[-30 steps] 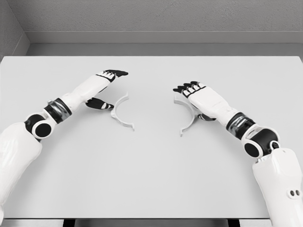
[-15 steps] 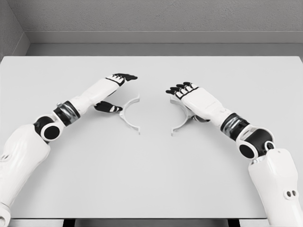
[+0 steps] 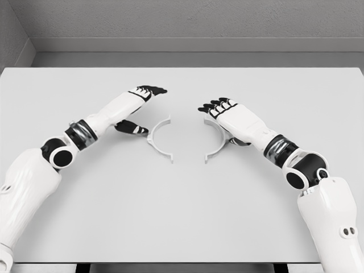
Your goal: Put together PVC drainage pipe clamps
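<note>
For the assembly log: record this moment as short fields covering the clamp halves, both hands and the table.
left clamp half: white half-ring lying on the table, open side facing right
right clamp half: white half-ring, open side facing left, partly under the right hand
gap: the two halves face each other, apart, not joined
left hand: open, thumb beside the left half's outer curve
right hand: open, fingers extended, over the right half
grasp: neither half clearly gripped
table: white
</note>
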### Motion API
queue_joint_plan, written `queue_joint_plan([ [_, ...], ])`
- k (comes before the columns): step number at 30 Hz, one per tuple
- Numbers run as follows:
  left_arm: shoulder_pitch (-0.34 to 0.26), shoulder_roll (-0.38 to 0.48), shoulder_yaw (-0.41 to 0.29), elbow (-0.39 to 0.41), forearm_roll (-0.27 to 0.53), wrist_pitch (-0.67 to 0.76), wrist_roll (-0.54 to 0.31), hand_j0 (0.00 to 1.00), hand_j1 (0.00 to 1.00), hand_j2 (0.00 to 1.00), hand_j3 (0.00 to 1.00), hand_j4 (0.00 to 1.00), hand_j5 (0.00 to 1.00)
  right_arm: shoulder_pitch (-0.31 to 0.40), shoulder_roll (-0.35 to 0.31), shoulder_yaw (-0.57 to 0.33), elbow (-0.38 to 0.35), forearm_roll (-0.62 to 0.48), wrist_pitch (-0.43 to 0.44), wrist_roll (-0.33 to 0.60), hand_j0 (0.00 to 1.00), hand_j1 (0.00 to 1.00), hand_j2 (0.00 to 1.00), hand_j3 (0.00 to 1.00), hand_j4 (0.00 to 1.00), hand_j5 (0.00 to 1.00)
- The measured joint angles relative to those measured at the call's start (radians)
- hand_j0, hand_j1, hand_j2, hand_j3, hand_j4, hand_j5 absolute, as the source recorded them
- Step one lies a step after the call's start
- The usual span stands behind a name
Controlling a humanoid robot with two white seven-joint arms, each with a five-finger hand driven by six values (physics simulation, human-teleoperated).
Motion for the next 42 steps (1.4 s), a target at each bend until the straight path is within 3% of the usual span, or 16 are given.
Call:
queue_joint_plan([
  [5,0.000,0.019,0.016,-0.003,0.012,0.000,0.001,1.00,1.00,1.00,1.00,1.00,1.00,-0.009,0.000,0.016,-0.001,0.000,0.000,0.000,1.00,1.00,1.00,1.00,1.00,1.00],
  [7,0.034,0.032,0.020,-0.022,0.012,0.000,0.001,1.00,1.00,1.00,1.00,1.00,1.00,-0.015,0.001,0.026,-0.002,0.000,0.000,0.001,1.00,1.00,1.00,1.00,1.00,1.00],
  [11,0.040,0.047,0.019,-0.051,0.012,0.000,0.001,1.00,1.00,1.00,1.00,1.00,1.00,-0.018,0.002,0.038,-0.003,0.000,0.001,0.006,1.00,1.00,1.00,1.00,1.00,1.00],
  [26,0.063,0.042,0.012,-0.066,-0.002,0.000,0.001,1.00,1.00,1.00,1.00,1.00,1.00,-0.032,0.026,0.038,0.000,0.005,0.003,0.009,1.00,1.00,1.00,1.00,1.00,1.00],
  [34,0.063,0.034,0.010,-0.073,-0.010,0.000,0.001,1.00,1.00,1.00,1.00,1.00,1.00,-0.014,-0.001,-0.069,-0.091,0.000,0.013,0.021,1.00,1.00,1.00,1.00,1.00,1.00],
  [42,0.063,0.009,0.011,-0.073,-0.012,0.000,0.001,1.00,1.00,1.00,1.00,1.00,1.00,-0.012,-0.015,-0.125,-0.113,-0.008,0.012,0.024,1.00,1.00,1.00,1.00,1.00,1.00],
])
